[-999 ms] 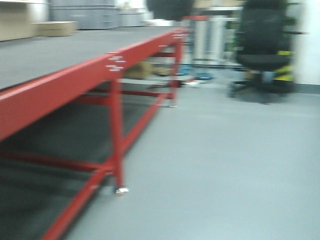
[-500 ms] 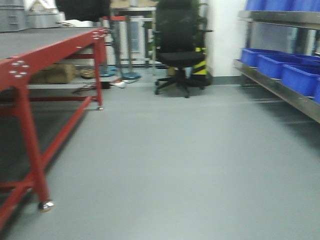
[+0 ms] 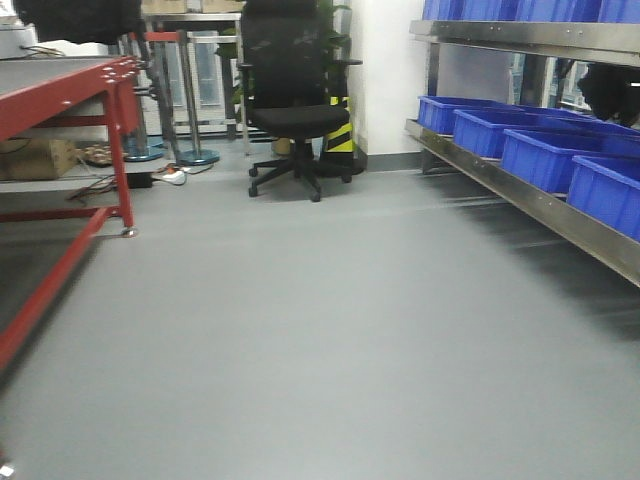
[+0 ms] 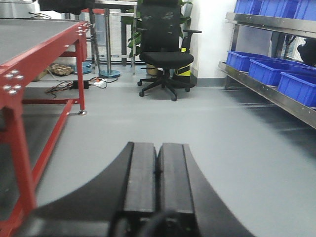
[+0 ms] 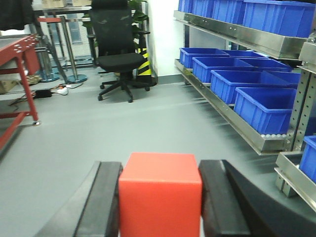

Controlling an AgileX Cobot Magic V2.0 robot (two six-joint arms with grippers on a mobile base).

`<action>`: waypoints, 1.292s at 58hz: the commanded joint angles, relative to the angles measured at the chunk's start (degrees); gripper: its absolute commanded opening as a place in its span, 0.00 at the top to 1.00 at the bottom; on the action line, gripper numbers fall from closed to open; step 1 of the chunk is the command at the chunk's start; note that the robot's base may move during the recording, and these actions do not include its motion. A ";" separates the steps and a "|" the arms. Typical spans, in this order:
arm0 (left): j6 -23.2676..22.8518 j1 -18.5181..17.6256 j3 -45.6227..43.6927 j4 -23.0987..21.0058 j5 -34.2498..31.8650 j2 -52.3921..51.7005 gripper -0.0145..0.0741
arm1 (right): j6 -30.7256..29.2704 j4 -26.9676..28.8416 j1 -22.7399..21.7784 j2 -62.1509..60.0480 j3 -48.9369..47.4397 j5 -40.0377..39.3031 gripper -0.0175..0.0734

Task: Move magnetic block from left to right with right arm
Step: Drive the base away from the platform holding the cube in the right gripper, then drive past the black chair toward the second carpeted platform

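The magnetic block, a plain bright-red cube, fills the bottom middle of the right wrist view. My right gripper is shut on it, one black finger pressed against each side face. In the left wrist view my left gripper is shut with nothing in it, its two black fingers pressed together above the grey floor. Neither gripper nor the block shows in the front-facing view.
A red-framed table stands at the left, with a cardboard box under it. A black office chair stands ahead by the wall. Steel shelving with several blue bins runs along the right. Grey floor lies between.
The front-facing view has swung to the right: the red table slid from the middle to the left edge, and the blue-bin shelving came into view.
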 commanded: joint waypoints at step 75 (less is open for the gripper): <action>-0.34 0.24 0.40 -0.27 -4.81 -0.72 0.98 | -0.46 -0.40 -0.12 1.06 -1.41 -4.84 0.57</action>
